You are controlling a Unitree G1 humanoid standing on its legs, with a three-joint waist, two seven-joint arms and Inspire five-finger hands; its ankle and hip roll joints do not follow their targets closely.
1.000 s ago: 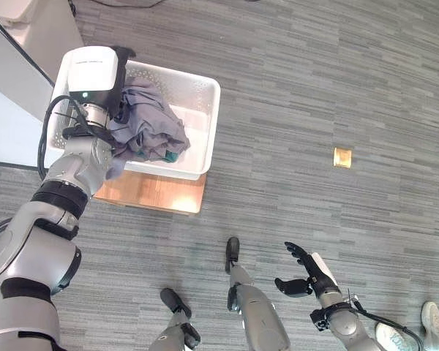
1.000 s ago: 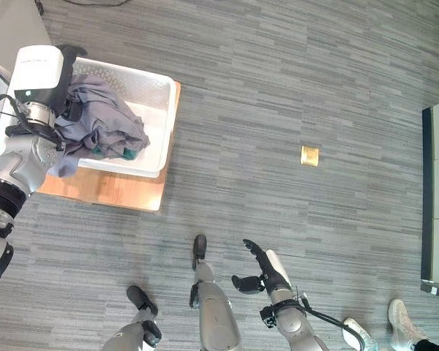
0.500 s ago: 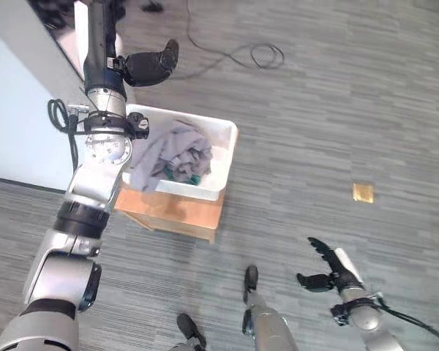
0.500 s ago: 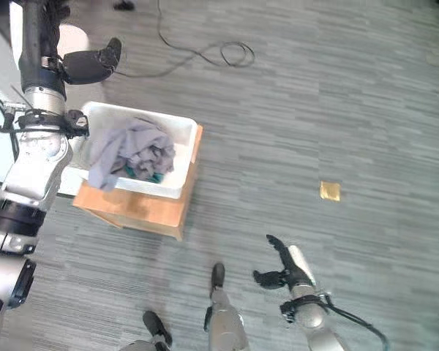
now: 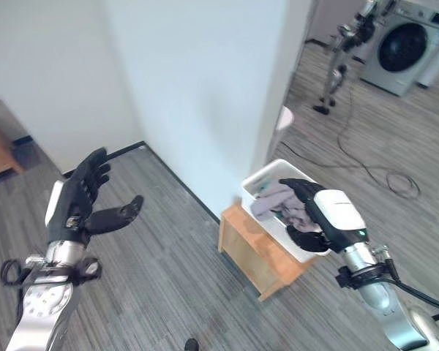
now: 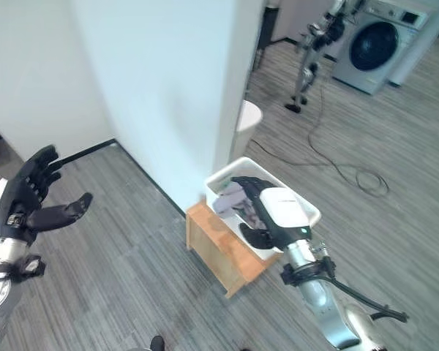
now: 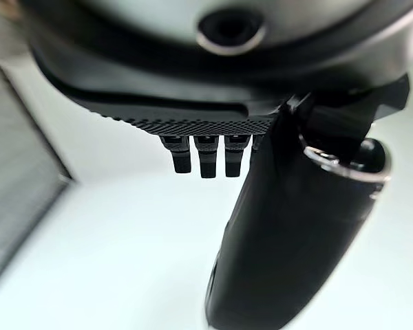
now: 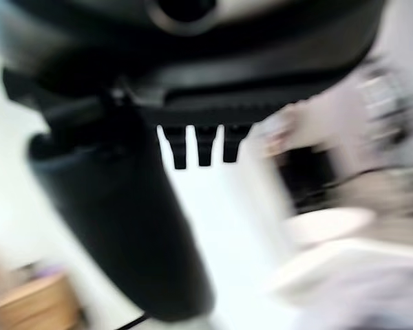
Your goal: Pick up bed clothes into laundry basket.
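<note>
Fingers of the left hand (image 5: 79,201) are spread and empty; the right hand (image 5: 312,213) is open and moving fast, holding nothing. Grey bed clothes (image 5: 275,199) lie heaped in the white laundry basket (image 6: 304,210) on a wooden stand (image 5: 252,248). The heap sits high, so I judge a brush from the right hand could tip cloth over the rim.

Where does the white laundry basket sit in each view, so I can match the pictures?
Left eye view: laundry basket right of centre, on the wooden stand.
Right eye view: basket near centre, same stand.
Left wrist view: not seen.
Right wrist view: too blurred to tell.
Shared landmark: white wall corner.
</note>
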